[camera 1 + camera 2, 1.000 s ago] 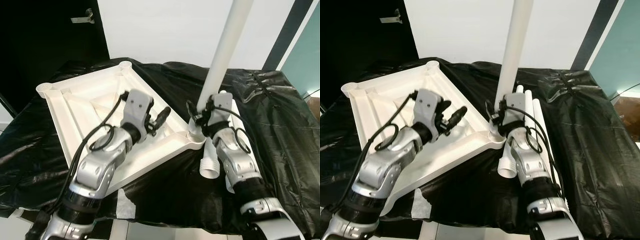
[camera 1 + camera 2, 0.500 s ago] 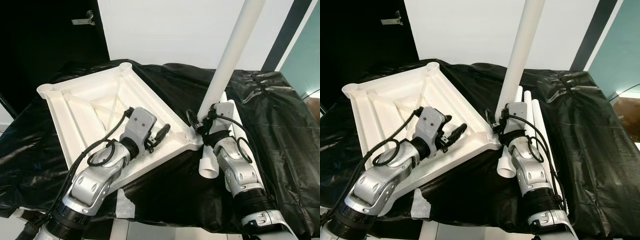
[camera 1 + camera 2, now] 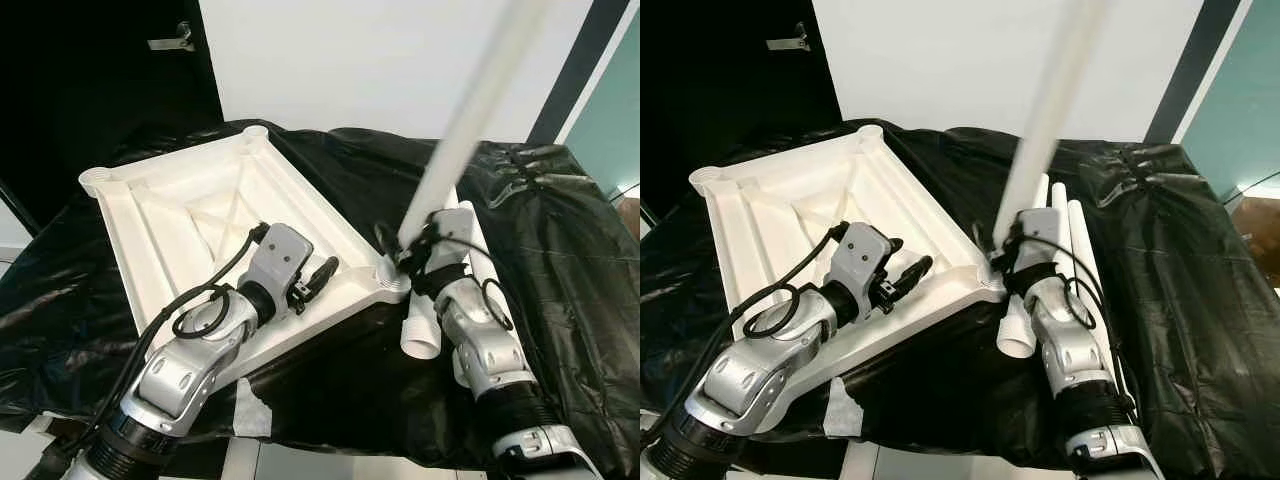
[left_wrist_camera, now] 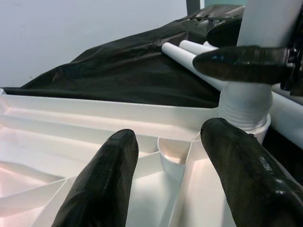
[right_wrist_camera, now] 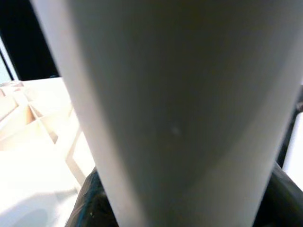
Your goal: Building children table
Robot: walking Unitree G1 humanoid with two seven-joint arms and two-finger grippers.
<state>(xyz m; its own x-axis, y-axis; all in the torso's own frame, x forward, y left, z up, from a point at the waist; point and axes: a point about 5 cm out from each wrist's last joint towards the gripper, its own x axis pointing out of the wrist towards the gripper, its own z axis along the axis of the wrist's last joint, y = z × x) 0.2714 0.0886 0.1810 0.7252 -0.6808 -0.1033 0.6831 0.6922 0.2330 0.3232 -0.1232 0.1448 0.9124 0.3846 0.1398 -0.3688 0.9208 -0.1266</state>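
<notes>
Left eye view: white tabletop [image 3: 190,215] lies upside down on a surface draped in black plastic sheeting [image 3: 560,250], ribbed underside up, corner sockets visible at the far and left corners. Right gripper [image 3: 412,255] is clamped low on a long white leg [image 3: 455,150] whose threaded foot sits at the tabletop's right corner socket; the leg leans up and to the right and is motion-blurred. Left gripper [image 3: 322,272] rests over the tabletop's near-right rim, pointing toward that corner, fingers parted and holding nothing. Spare legs [image 3: 425,325] lie on the sheeting just beside the right arm. Right eye view: same layout; a patch of white tape [image 3: 843,408] shows at the near edge of the sheeting. Left wrist view: both black fingers [image 4: 102,184] spread apart above the ribs, the leg's threaded end seated in the corner socket ahead, one right finger across it. Right wrist view: leg very close, dark finger pads on both sides.
</notes>
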